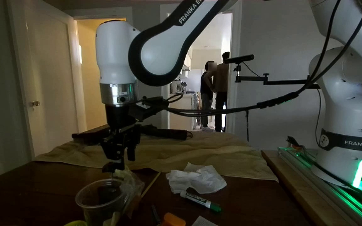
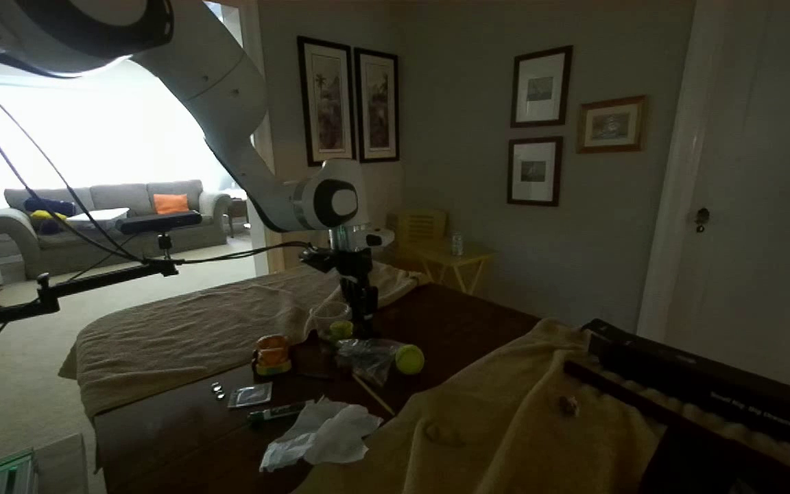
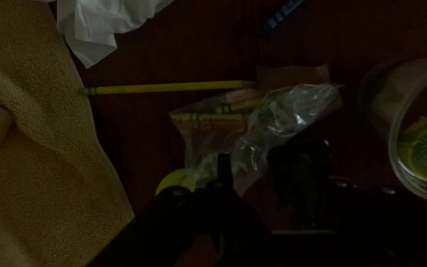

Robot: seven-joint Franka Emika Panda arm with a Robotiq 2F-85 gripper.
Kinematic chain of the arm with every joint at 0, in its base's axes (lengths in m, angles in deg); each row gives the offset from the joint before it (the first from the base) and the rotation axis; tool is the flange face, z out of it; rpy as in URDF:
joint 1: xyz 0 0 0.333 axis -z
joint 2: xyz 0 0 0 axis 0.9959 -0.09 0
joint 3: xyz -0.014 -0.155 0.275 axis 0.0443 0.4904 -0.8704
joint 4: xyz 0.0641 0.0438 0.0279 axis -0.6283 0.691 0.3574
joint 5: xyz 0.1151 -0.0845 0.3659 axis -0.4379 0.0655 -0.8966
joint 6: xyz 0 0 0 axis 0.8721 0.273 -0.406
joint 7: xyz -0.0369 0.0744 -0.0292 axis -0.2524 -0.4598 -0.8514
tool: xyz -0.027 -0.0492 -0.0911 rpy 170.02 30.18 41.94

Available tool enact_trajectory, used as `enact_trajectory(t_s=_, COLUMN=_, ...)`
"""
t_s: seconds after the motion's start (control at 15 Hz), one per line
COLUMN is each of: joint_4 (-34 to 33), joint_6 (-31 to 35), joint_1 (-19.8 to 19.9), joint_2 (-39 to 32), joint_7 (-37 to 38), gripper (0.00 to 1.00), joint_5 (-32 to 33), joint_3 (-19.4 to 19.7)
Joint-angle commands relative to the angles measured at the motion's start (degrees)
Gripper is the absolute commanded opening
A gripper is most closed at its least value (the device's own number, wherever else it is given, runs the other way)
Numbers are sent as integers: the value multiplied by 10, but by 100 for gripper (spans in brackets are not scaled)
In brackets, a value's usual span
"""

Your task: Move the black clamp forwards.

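In the wrist view the black clamp [image 3: 285, 152] is a dark, rounded shape on the table, between a plastic bag and the clear bowl; its lower part merges into shadow. My gripper [image 3: 263, 163] points down over it. The left finger [image 3: 224, 168] stands apart from the clamp, with bare table showing in the gap, while the right finger overlaps the clamp and is hard to make out. The jaws look open. In an exterior view my gripper [image 1: 124, 160] is low behind the clear bowl; in another exterior view the gripper [image 2: 364, 309] hides the clamp.
Close by are the clear bowl [image 3: 395, 137], the plastic bag [image 3: 272, 122] with crayons, a yellow-green ball [image 3: 174, 180] and a pencil [image 3: 161, 88]. White tissue [image 1: 196, 180] and a marker [image 1: 200, 201] lie towards the robot base. A towel [image 1: 184, 153] bears a long black bar [image 1: 168, 134].
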Motion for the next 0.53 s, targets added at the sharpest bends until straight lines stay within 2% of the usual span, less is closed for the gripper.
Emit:
enact_trajectory(t_s=0.0, joint_4=17, joint_6=3, joint_1=6, joint_2=15, joint_7=11, gripper=43, joint_5=0, joint_3=-9)
enact_trajectory(t_s=0.07, joint_4=18, joint_6=4, joint_1=4, joint_2=15, joint_7=12, gripper=59, joint_5=2, joint_3=-8)
enact_trajectory(t_s=0.13, joint_4=19, joint_6=2, joint_1=6, joint_2=17, joint_7=8, gripper=69, joint_5=-1, joint_3=-11)
enact_trajectory(t_s=0.2, joint_4=19, joint_6=1, joint_1=6, joint_2=18, joint_7=7, gripper=71, joint_5=-3, joint_3=-12)
enact_trajectory(t_s=0.47, joint_4=19, joint_6=-3, joint_1=7, joint_2=19, joint_7=4, gripper=98, joint_5=-4, joint_3=-16)
